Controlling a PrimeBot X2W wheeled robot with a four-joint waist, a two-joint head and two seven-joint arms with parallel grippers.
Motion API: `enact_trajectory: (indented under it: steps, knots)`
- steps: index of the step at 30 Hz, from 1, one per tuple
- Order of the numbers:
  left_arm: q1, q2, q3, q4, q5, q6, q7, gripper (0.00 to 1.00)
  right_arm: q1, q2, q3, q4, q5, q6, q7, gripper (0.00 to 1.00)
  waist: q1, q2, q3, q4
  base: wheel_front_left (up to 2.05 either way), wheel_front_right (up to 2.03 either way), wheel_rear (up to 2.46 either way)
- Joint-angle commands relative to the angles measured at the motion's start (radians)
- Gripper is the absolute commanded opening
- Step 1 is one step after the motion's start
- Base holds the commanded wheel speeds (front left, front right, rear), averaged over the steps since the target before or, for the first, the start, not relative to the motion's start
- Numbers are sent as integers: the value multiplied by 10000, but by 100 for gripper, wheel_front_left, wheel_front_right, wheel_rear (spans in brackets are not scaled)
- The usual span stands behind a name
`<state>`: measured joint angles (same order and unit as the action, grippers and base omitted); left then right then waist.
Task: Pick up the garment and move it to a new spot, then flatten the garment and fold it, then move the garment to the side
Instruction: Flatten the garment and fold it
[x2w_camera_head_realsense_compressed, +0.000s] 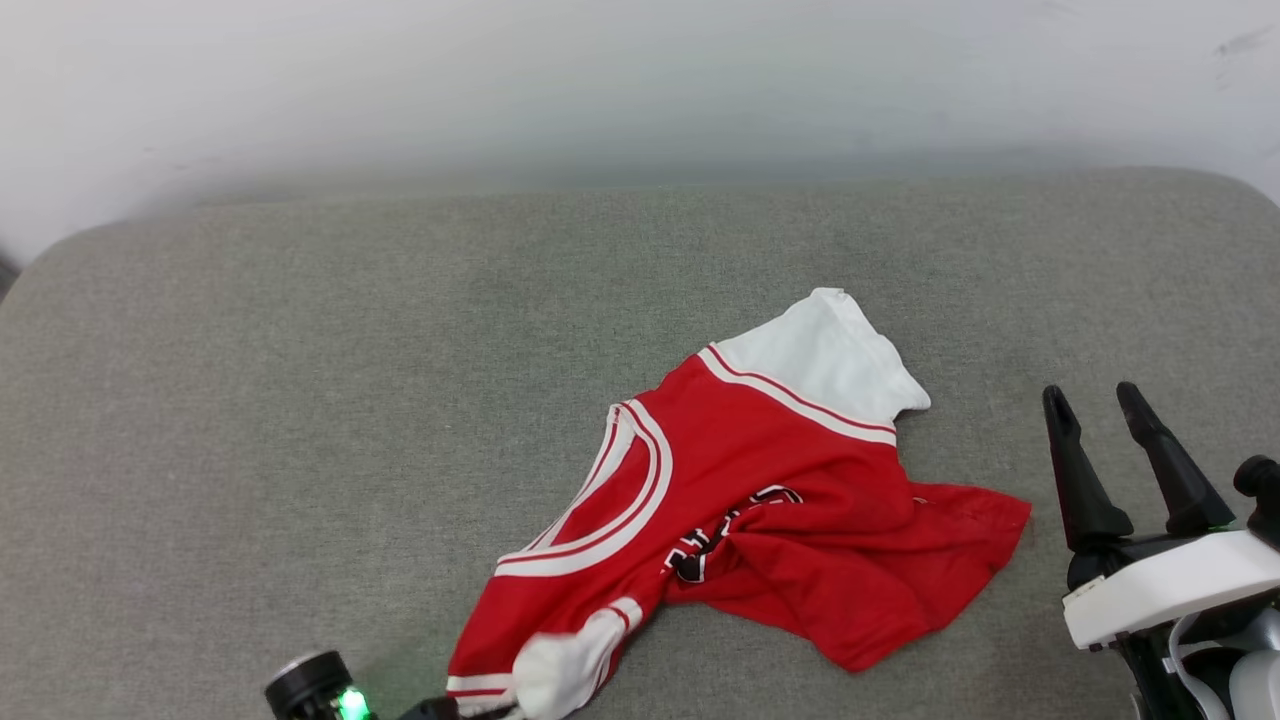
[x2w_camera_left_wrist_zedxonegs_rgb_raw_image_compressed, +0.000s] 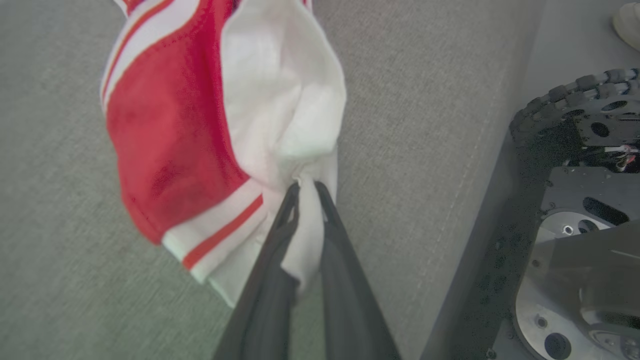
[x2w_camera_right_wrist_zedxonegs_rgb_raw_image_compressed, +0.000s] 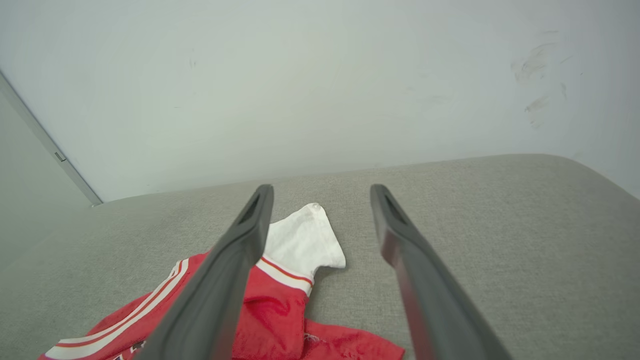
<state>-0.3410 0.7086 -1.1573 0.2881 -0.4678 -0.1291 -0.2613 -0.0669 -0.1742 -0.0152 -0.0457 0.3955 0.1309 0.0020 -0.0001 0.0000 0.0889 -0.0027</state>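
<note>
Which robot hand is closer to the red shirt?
Left. The left hand pinches the white sleeve of the shirt; the right hand hangs open beside it, not touching.

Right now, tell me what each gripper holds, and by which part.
The left gripper is shut on the garment, pinching a bunch of its white sleeve. The right gripper stands open beside the garment and holds nothing.
</note>
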Motion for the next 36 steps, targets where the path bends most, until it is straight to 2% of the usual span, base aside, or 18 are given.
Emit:
enact_trajectory:
  steps: [1, 6, 10, 16, 20, 23, 28, 31, 34, 36]
  knots:
    - [-214, 46, -23, 109, 12, -5, -42, 100, 140, 56, 9, 18, -35, -3, 39, 100, 1, 0, -40, 16, 0, 0, 0]
    - [-297, -8, 394, 331, 19, -5, -48, 100, 242, 85, -51, 60, -61, -3, 97, 100, 1, 0, -270, 121, 0, 0, 0]
    - [-43, 136, 1504, -454, -98, 281, -50, 100, 363, 89, -149, 8, -65, -3, 122, 100, 1, 0, -468, 252, 0, 0, 0]
    - [699, -172, 4224, -2366, -553, 1253, -40, 100, 431, 63, -23, -93, -66, -3, 277, 100, 1, 0, -590, 533, 0, 0, 0]
    - [1444, -1015, 6127, -3337, -915, 1964, -41, 100, 188, -251, 401, -169, -60, -3, 683, 100, 1, 0, -528, 777, 0, 0, 0]
    - [2038, -1871, 7224, -3841, -1029, 2321, -39, 100, -218, -723, 958, -125, -112, -3, 1528, 100, 1, 0, -352, 1023, 0, 0, 0]
    - [2616, -3168, 8169, -4184, -514, 2639, -41, 100, -1541, -1690, 2101, 205, -71, -3, 3812, 100, 1, 0, 197, 1586, 0, 0, 0]
    - [2724, -3645, 8105, -4012, 110, 2612, -41, 100, -2623, -2293, 2941, 754, 225, -3, 5470, 100, 1, 0, 583, 2025, 0, 0, 0]
    - [2586, -4017, 8031, -3839, 495, 2359, -41, 100, -3826, -2793, 3675, 1462, 591, -5, 6890, 100, 1, 0, 967, 2478, 0, 0, 0]
    - [2460, -4212, 8038, -3725, 685, 2168, -42, 100, -4543, -2910, 4043, 2031, 971, -3, 7659, 100, 1, 0, 1216, 2771, 0, 0, 0]
